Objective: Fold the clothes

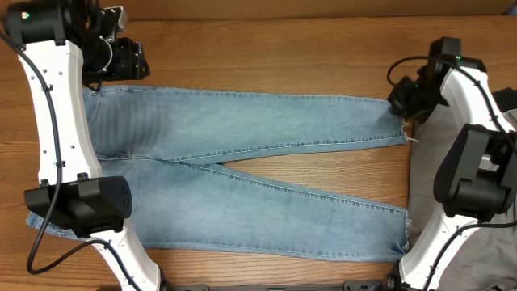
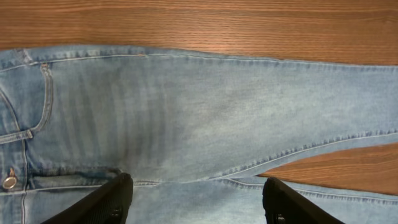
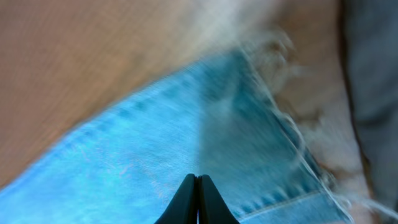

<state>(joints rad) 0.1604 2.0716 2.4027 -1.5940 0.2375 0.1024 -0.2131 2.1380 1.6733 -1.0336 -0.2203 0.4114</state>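
The light blue jeans (image 1: 242, 153) lie flat on the wooden table (image 1: 283, 65), waist at the left and both legs spread in a V toward the right, with frayed hems (image 1: 406, 129). My left gripper (image 1: 129, 61) hovers open above the waist's far edge. In the left wrist view its fingers (image 2: 196, 193) stand wide apart over the crotch seam (image 2: 186, 124), with nothing between them. My right gripper (image 1: 401, 101) is at the far leg's hem. The blurred right wrist view shows its fingers (image 3: 198, 177) pressed together over the denim (image 3: 155, 143), near the frayed edge (image 3: 292, 130).
A grey cloth (image 1: 501, 242) lies off the table's right side, beside the right arm's base; it also shows in the right wrist view (image 3: 373, 74). Bare wood shows between the two legs (image 1: 323, 166). The left arm's elbow hangs over the near waist corner.
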